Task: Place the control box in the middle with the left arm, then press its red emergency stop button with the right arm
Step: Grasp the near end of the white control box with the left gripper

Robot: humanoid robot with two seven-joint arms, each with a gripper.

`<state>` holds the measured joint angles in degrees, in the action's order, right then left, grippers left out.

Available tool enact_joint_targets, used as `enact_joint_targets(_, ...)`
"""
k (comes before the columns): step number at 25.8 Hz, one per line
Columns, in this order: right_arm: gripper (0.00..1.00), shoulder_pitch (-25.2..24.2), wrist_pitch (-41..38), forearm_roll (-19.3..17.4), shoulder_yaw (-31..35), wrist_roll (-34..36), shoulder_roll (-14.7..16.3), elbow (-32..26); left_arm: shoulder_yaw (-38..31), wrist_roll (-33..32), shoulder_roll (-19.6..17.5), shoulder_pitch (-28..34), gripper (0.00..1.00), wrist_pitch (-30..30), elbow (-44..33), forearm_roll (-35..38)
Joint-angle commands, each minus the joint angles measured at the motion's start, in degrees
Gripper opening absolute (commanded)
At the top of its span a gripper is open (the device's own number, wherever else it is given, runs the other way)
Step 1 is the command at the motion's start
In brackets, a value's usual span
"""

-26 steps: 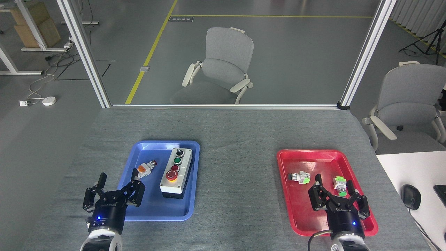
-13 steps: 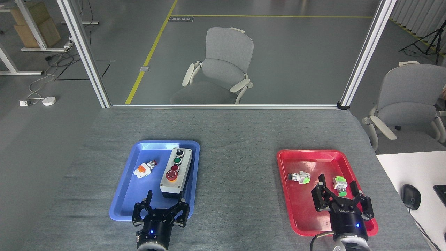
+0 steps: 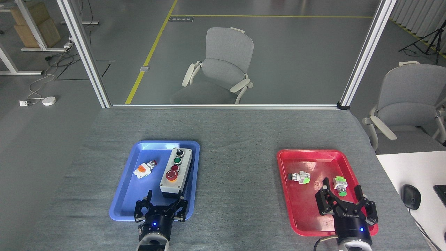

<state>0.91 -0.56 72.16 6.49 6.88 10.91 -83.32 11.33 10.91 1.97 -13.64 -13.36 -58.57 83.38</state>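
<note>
Since a moment ago, the left pincer has swung in from the blue tray's left edge and now hovers spread wide just before the control box's near end. That long box, light grey on top with a black base, lies in the blue tray, carrying a black knob, a green button, a small red button and a large red one. Grasping comes first; next, the jaws should close across its sides. The right pincer waits, open, over the red tray on the desk.
</note>
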Motion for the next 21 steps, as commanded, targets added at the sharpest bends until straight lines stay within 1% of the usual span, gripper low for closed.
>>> enact_joint_targets(1,0.98,-0.1,-0.1,0.0,0.0,0.0,0.3,0.0,-0.1,0.0,0.1,-1.4,0.98,0.0,1.4,-0.2)
enact_joint_targets(8,0.98,0.0,-0.8,0.1,0.0,0.1,1.0,0.0,-0.1,-0.1,0.2,-2.9,0.98,0.2,3.6,-0.6)
enact_joint_targets(15,0.98,0.0,-3.3,0.1,-0.3,0.1,3.3,-0.1,-0.1,0.0,0.1,-3.0,0.99,1.0,4.0,-1.2)
enact_joint_targets(18,0.98,0.1,-3.0,0.6,-1.0,-0.4,2.7,-1.4,0.0,0.0,0.3,-3.1,0.99,1.1,4.1,-1.3)
enact_joint_targets(21,0.98,0.6,-2.5,2.5,-0.8,-0.4,2.4,-1.5,0.1,-0.1,1.0,-3.1,0.99,1.1,4.0,-1.4)
